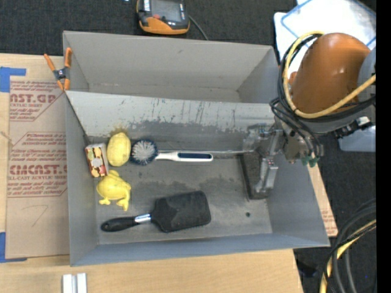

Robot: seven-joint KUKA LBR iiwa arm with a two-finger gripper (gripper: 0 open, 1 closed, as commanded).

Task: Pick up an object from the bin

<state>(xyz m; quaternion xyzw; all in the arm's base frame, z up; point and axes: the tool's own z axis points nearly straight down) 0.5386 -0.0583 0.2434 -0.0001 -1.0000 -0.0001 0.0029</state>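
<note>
**Loose things at the left of the bin (171, 60), your hand low at the right.**
Far left lie a red-and-white packet (95, 161), a yellow ball (119, 149) and a yellow toy (113, 190). A dish brush (177, 155) stretches its thin handle rightward, with a black brush (177, 212) in front. Your hand (259, 191) stands by that handle's tip, fingers apart with nothing between them. Closing here risks the thin tip slipping out, or the heavy head tipping the brush.
</note>
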